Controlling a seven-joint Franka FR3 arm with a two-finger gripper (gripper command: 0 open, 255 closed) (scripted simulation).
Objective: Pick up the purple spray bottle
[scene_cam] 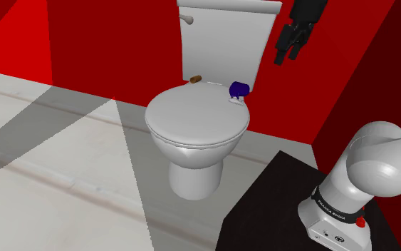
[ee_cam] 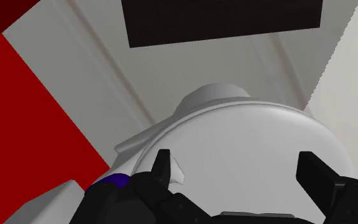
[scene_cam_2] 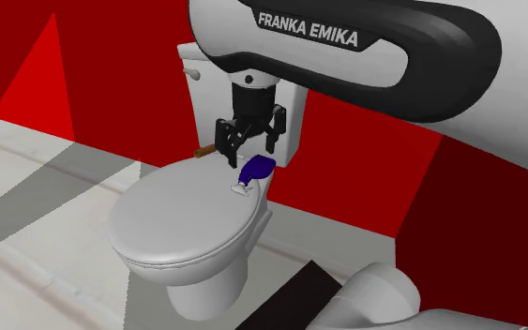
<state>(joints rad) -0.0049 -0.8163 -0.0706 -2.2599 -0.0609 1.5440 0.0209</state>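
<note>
The purple spray bottle [scene_cam: 239,88] is resting at the one o'clock edge of the toilet lid [scene_cam: 199,118], just before the tank [scene_cam: 227,43]. The pincer [scene_cam: 285,53] is hovering above it, toward two o'clock, wide open and holding nothing. I judge that descending, closing and lifting are all remaining.

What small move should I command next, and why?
Probably shift the gripper sideways over the blue-purple spray bottle before descending: the fingers stand open, but in the wrist view the bottle lies outside one finger, not between them.
</note>
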